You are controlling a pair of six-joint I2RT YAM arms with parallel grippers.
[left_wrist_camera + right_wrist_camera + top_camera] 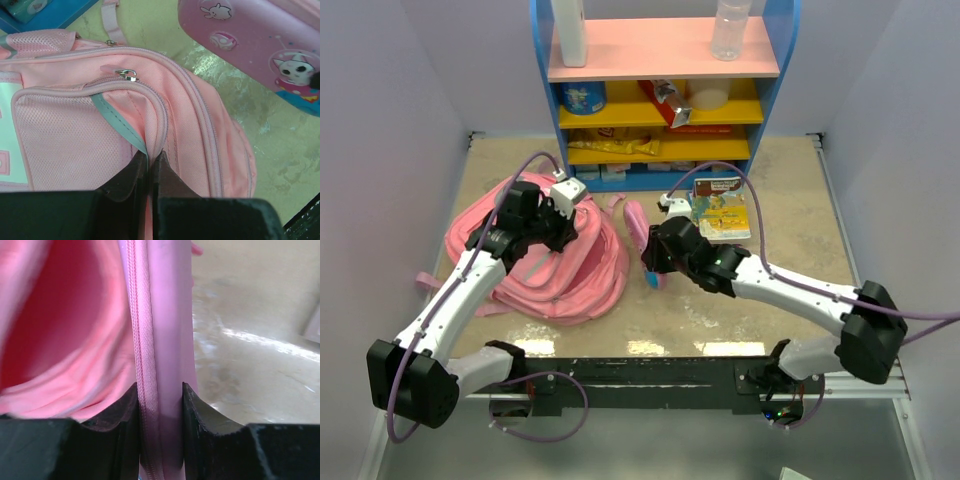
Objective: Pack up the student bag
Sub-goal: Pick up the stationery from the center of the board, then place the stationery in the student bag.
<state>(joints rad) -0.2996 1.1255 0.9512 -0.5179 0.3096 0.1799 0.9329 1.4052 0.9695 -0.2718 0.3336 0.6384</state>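
Observation:
The student bag (560,278), a soft pink backpack, lies slumped on the table's left half. My left gripper (556,236) is on top of it. In the left wrist view the gripper (149,159) is shut on the bag's (190,110) pocket edge, by the grey zip strip (117,120). My right gripper (655,256) is shut on a pink-and-blue pencil case (638,224) and holds it on edge just right of the bag. In the right wrist view the case's zip edge (160,340) runs between the jaws (160,390), with the bag's pink fabric (60,340) to the left.
A blue shelf unit (665,180) stands at the back with a white bottle (572,30), a clear bottle (731,28), a blue tub (582,97) and a red pack (665,100). A picture book (722,210) lies in front of it. White walls close both sides.

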